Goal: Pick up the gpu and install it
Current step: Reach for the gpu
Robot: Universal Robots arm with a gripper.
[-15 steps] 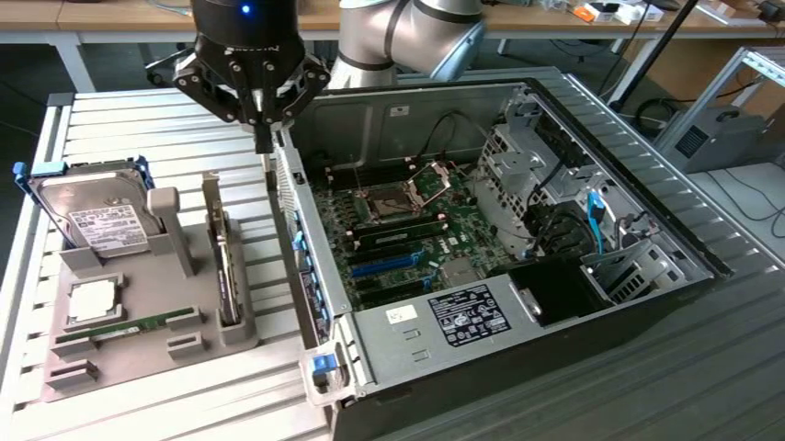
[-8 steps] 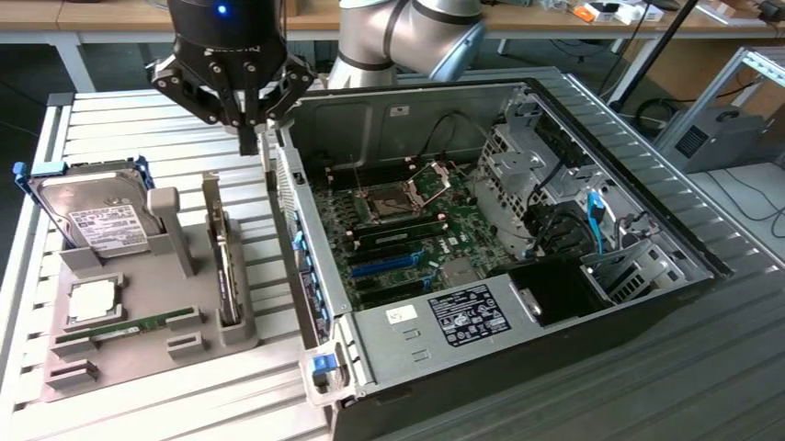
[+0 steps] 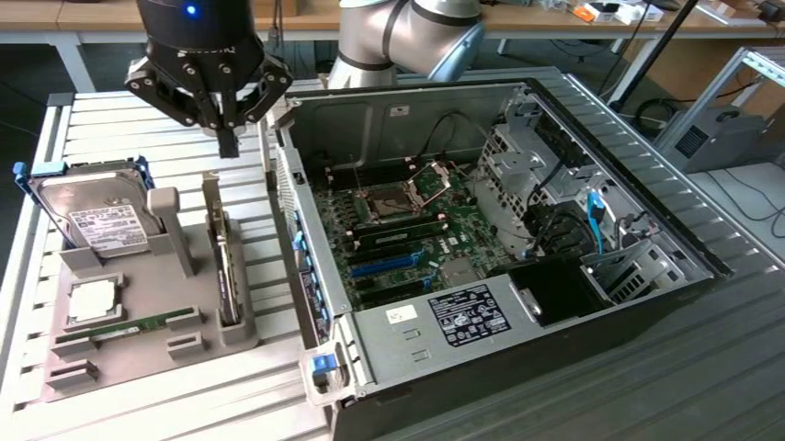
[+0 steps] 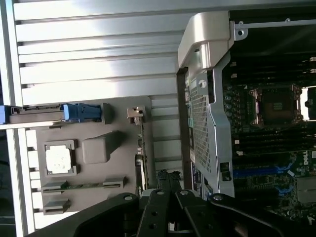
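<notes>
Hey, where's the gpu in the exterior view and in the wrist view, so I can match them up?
Exterior view: the gpu stands on edge in the grey holder, on its side nearest the computer case.
Wrist view: the gpu is on edge between holder and case.
Shared landmark: the silver processor chip in the holder.

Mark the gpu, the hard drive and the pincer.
gpu [image 3: 224,274]: exterior view, upper edge of the upright card.
hard drive [image 3: 108,228]: exterior view, its white label.
pincer [image 3: 228,149]: exterior view, between the shut fingertips.
</notes>
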